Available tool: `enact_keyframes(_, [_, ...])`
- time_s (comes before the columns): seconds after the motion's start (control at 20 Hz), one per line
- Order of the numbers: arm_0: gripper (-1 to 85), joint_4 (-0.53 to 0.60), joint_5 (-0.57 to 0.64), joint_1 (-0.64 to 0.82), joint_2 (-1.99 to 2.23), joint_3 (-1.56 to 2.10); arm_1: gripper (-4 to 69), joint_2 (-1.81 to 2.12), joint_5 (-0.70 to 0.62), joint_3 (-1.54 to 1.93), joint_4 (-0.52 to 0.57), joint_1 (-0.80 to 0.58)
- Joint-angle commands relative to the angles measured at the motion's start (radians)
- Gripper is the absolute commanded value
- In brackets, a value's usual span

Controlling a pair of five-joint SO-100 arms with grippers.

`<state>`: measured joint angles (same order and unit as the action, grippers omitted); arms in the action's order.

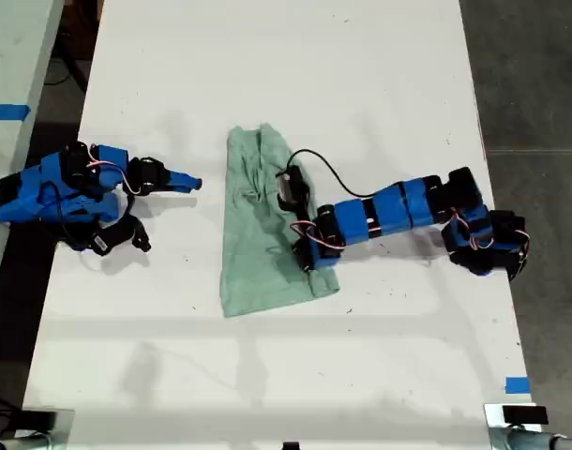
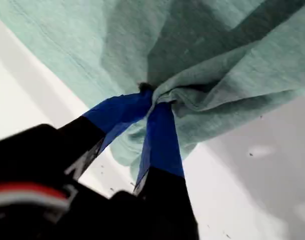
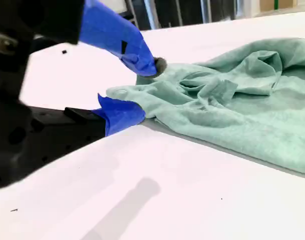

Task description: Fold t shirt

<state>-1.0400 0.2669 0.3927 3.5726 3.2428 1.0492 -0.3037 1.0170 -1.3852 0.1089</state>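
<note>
T shirt (image 1: 258,234): pale mint green, wrinkled, lying lengthwise near the middle of the white table (image 1: 380,84). Narrow end toward the far edge in the exterior view, wider end toward the near edge. Fabric is bunched and creased along the side nearer the exterior view's right.

My first claw (image 2: 153,98): pressed together on a gathered fold of the t shirt. In the first wrist view both blue-taped fingers (image 2: 161,135) meet at a point, with cloth puckered tight between the tips and draping away on both sides. In the exterior view this arm (image 1: 398,211) reaches in from the exterior view's right and lies low over the shirt's right-hand edge; a black cable (image 1: 328,169) loops from it above the cloth.

My second claw (image 3: 137,90): spread. The second wrist view shows one blue finger raised and the other lying low on the table, with a clear gap between them. A rounded hem corner of the t shirt sits in that gap, just beside the lower finger; contact cannot be judged. In the exterior view this claw (image 1: 178,181) sits toward the exterior view's left, short of the shirt's left-hand edge, apart from it.

Blue tape marks: one (image 1: 517,384) near the table's corner on the exterior view's lower right, another (image 1: 7,112) on the adjoining surface at the exterior view's left.
</note>
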Motion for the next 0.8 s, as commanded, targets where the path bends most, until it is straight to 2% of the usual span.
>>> enact_keyframes(0.0, [11.3,0.014,0.011,0.005,0.006,0.049,10.6,-0.009,0.005,-0.083,0.052,0.023])
enact_keyframes(0.05, [11.3,0.014,0.011,0.005,0.006,0.049,17.0,0.006,0.008,-0.083,0.041,0.023])
enact_keyframes(0.1, [11.3,0.014,0.011,0.005,0.006,0.049,20.1,0.029,0.002,-0.083,0.038,0.025])
enact_keyframes(0.3, [11.3,0.014,0.009,0.002,0.006,0.049,19.6,0.158,-0.035,-0.083,0.006,0.028])
enact_keyframes(0.45, [11.3,0.014,0.009,0.005,0.006,0.049,18.3,0.295,-0.041,-0.043,-0.057,0.025])
enact_keyframes(0.55, [11.3,0.014,0.011,0.005,0.006,0.049,18.2,0.4,-0.034,0.015,-0.135,0.02])
enact_keyframes(0.65, [11.3,0.014,0.011,0.005,0.006,0.049,18.1,0.517,0.014,0.164,-0.259,-0.009])
enact_keyframes(0.7, [11.3,0.014,0.011,0.005,0.006,0.049,16.8,0.594,0.031,0.321,-0.27,-0.032])
enact_keyframes(0.75, [11.3,0.014,0.011,0.005,0.006,0.049,15.0,0.692,0.049,0.518,-0.236,-0.055])
